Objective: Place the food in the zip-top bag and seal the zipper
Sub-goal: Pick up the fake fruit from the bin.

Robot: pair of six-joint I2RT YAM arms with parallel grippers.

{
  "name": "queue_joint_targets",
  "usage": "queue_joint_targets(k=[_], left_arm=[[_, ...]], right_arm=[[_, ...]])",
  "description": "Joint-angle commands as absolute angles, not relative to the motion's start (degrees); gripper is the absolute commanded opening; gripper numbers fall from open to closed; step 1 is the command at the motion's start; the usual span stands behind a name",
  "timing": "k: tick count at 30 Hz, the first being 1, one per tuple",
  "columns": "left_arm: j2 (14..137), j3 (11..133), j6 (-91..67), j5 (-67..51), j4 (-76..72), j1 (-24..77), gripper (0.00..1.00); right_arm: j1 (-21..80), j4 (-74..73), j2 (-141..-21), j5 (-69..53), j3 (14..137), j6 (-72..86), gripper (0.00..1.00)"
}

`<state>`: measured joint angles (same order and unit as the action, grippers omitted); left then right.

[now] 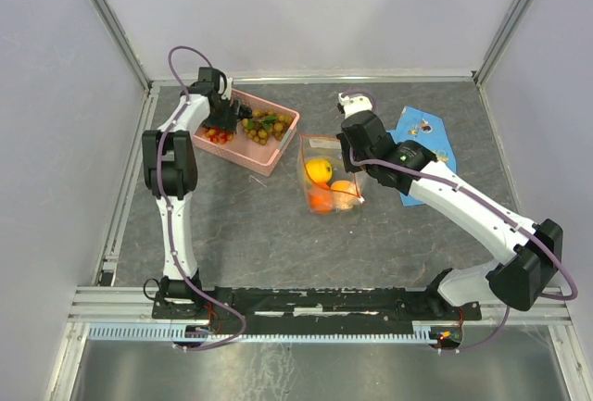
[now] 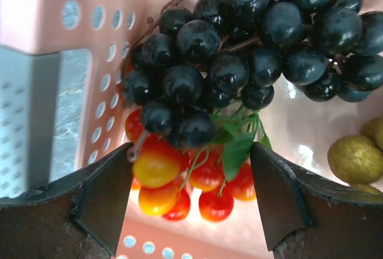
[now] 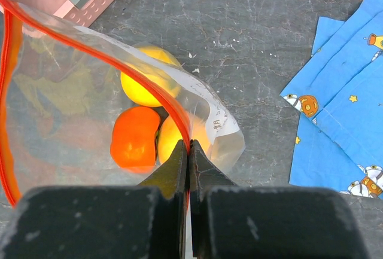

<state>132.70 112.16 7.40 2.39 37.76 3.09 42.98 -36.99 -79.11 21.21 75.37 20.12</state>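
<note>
The clear zip-top bag (image 1: 326, 179) lies open in the middle of the table with a yellow lemon (image 3: 146, 79) and two orange fruits (image 3: 134, 136) inside. My right gripper (image 3: 188, 148) is shut on the bag's red zipper (image 3: 149, 85) strip at the rim, holding the mouth up; in the top view it (image 1: 347, 153) is at the bag's right edge. My left gripper (image 2: 191, 157) hangs open inside the pink basket (image 1: 278, 156), its fingers on either side of the red cherries (image 2: 209, 178). A dark grape bunch (image 2: 239, 43) with green leaves lies just beyond them.
Brownish-green grapes (image 1: 269, 128) lie in the right half of the basket. A blue printed cloth (image 1: 422, 137) lies right of the bag, behind my right arm. The basket's perforated wall (image 2: 90, 32) stands close on the left of my left fingers.
</note>
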Motion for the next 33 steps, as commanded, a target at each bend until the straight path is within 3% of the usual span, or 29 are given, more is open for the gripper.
queue_joint_targets(k=[1,9,27,33], left_arm=[[135.7,114.7,8.7,0.0,37.7,2.7,0.82],[134.9,112.9,7.6,-2.9,40.1,2.7,0.7],[122.7,108.2,3.4,-5.8,40.8,2.7,0.13],[118.7,107.1,2.2,-5.7,40.8,2.7,0.07]], right_arm=[[42.7,-36.4,-79.4,21.5,76.6,20.8,0.02],[42.7,-36.9,-79.6,21.6,77.3,21.4,0.02],[42.8,-35.0,-78.5,20.6,76.7,21.8,0.02],[42.7,-34.5,-78.0,20.1,76.4,22.1,0.02]])
